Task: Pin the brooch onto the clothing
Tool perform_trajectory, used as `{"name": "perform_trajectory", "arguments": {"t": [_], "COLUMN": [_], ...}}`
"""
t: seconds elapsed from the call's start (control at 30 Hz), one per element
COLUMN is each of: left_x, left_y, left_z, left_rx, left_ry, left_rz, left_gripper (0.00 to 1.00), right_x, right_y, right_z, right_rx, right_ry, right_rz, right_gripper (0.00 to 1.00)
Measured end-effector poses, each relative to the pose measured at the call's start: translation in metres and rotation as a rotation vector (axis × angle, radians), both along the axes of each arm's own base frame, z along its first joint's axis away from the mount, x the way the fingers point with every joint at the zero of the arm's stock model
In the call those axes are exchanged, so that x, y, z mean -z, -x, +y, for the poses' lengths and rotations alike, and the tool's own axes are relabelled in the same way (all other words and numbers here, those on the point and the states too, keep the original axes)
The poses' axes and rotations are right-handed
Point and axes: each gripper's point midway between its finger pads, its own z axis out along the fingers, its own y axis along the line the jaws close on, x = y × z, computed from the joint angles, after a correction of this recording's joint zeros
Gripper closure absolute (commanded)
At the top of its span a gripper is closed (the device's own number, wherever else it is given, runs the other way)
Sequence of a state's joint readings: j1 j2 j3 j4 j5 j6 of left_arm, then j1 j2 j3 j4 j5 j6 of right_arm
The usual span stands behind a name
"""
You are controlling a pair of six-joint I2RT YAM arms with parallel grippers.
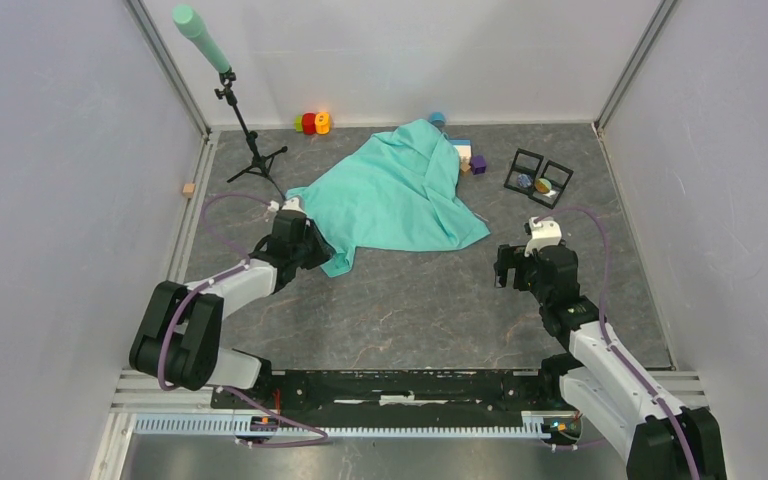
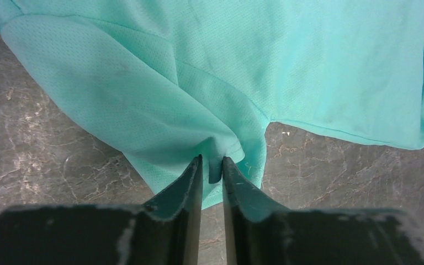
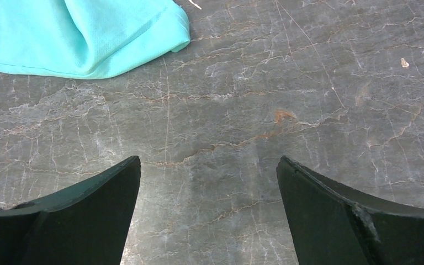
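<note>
The mint-green T-shirt (image 1: pixel 400 190) lies crumpled on the grey marbled table, in the far middle. My left gripper (image 1: pixel 315 252) is at the shirt's near left corner. In the left wrist view it (image 2: pixel 212 163) is closing on a small fold of the shirt's (image 2: pixel 254 66) hem. My right gripper (image 1: pixel 505 268) hovers open and empty over bare table, near and right of the shirt. The right wrist view (image 3: pixel 208 165) shows a shirt corner (image 3: pixel 88 33) at the upper left. An open black case (image 1: pixel 538 178) holds small round things; I cannot tell whether one is the brooch.
A black tripod (image 1: pixel 250 150) carrying a mint-green cylinder stands at the back left. Coloured toy blocks (image 1: pixel 312 123) sit by the back wall. A purple cube (image 1: pixel 478 163) lies by the shirt's right edge. A small wooden block (image 1: pixel 189 189) sits at the left wall.
</note>
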State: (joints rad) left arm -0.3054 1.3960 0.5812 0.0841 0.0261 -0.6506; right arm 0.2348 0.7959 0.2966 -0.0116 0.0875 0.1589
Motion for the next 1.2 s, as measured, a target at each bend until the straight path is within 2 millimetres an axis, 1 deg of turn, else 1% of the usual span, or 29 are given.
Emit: {"name": "perform_trajectory", "arguments": {"t": [0.13,0.27,0.4,0.5,0.6,0.67,0.77,0.83,0.9,1.03,1.07,1.1,1.13,1.2], "left_x": [-0.002,-0.010,-0.031,-0.054,-0.071,-0.073,-0.068,-0.063,-0.062,-0.058,-0.054,-0.050,-0.047,-0.039], "left_y": [-0.002,-0.006,-0.004,0.003,0.013,0.025,0.047,0.060,0.068,0.075,0.077,0.079,0.080,0.083], "left_z": [-0.001,0.002,0.010,0.031,0.059,0.076,0.085,0.087,0.087,0.086,0.086,0.086,0.086,0.086], "left_rx": [-0.001,-0.021,-0.046,-0.096,-0.171,-0.221,-0.261,-0.285,-0.304,-0.331,-0.338,-0.344,-0.350,-0.364], "left_ry": [0.006,0.006,0.016,0.037,0.052,0.060,0.074,0.093,0.116,0.149,0.155,0.160,0.164,0.173], "left_rz": [-0.010,-0.043,-0.102,-0.162,-0.205,-0.217,-0.212,-0.200,-0.195,-0.179,-0.166,-0.153,-0.141,-0.115], "left_gripper": [0.98,0.98,0.98,0.98,0.98,0.98,0.98,0.96,0.94,0.80,0.77,0.76,0.73,0.65], "right_x": [0.001,0.002,0.008,0.017,0.026,0.027,0.024,0.020,0.016,0.016,0.017,0.019,0.022,0.027], "right_y": [0.001,0.001,0.002,0.003,0.003,0.000,-0.011,-0.023,-0.036,-0.058,-0.063,-0.066,-0.069,-0.075], "right_z": [0.000,0.000,0.000,0.003,0.010,0.018,0.033,0.040,0.046,0.050,0.052,0.053,0.055,0.058], "right_rx": [-0.002,-0.003,-0.007,-0.019,-0.045,-0.072,-0.110,-0.121,-0.122,-0.107,-0.108,-0.110,-0.112,-0.115], "right_ry": [0.004,0.008,0.011,0.009,-0.010,-0.026,-0.034,-0.030,-0.024,-0.015,-0.016,-0.017,-0.018,-0.017], "right_rz": [0.004,0.010,0.031,0.066,0.106,0.119,0.131,0.125,0.119,0.124,0.128,0.132,0.140,0.153], "right_gripper": [0.02,0.02,0.02,0.02,0.05,0.07,0.07,0.09,0.13,0.21,0.23,0.25,0.27,0.30]}}
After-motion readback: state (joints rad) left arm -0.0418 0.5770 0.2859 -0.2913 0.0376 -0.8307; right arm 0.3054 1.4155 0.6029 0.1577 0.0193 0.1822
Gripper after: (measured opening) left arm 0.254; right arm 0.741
